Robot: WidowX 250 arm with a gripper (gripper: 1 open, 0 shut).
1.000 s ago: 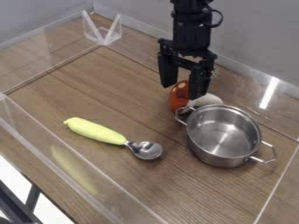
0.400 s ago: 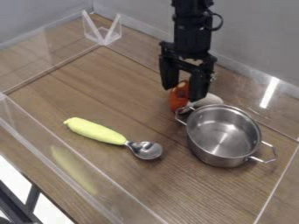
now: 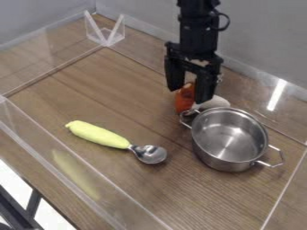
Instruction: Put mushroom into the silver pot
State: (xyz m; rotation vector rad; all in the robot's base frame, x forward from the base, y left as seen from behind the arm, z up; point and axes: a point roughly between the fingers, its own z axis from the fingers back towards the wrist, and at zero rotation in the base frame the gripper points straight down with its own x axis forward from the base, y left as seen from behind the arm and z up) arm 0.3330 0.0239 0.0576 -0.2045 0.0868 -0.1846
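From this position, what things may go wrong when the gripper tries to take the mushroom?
The open gripper straddles the mushroom, which lies close beside the silver pot. A closing finger might bump the pot's rim or near handle and shift it. The rounded cap may also slip out sideways, since the mushroom seems tilted, not upright.

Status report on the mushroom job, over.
Gripper open, straddling mushroom. Mushroom on table beside pot, not lifted. Pot empty, path clear.

Orange-brown mushroom [image 3: 184, 96], shiny silver pot [image 3: 231, 138], yellow-handled spoon [image 3: 114, 141], black hand [image 3: 192, 83], brown wood-grain table [image 3: 84, 90]
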